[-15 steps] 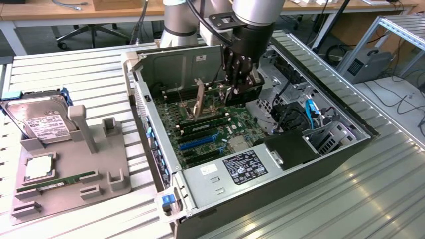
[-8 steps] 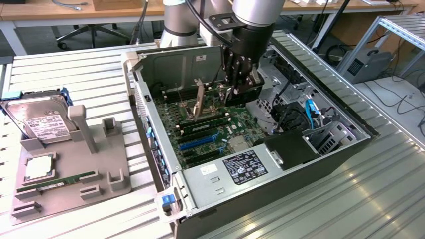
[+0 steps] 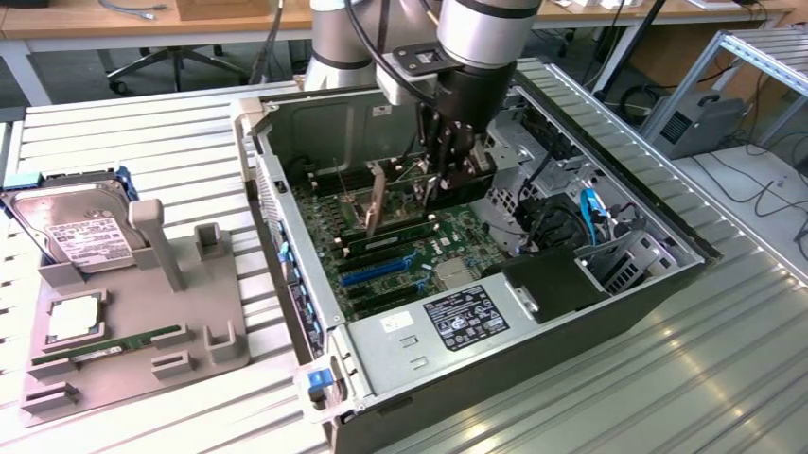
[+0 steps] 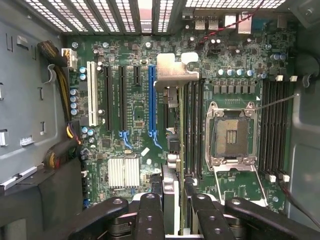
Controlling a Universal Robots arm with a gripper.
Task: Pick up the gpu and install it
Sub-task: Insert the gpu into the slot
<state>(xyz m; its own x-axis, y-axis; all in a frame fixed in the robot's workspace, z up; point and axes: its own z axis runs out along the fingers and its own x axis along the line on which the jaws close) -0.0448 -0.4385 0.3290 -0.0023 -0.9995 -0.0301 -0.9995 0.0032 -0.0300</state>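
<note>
gripper [image 4: 174, 202]: clamped on gpu [image 4: 173, 80] edge
handling: light, stiff, fragile; hold bare edges
place: beside blue slot [image 4: 152, 100], perhaps unseated

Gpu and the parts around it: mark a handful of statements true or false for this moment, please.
1. The gripper holds the gpu upright inside the open computer case. True.
2. The hard drive is mounted inside the case. False: it stands in the gray holder, on the exterior view's left of the case.
3. A green RAM stick lies on that holder. True.
4. A cooler covers the processor socket. False: the socket is bare, with its metal frame showing.
</note>
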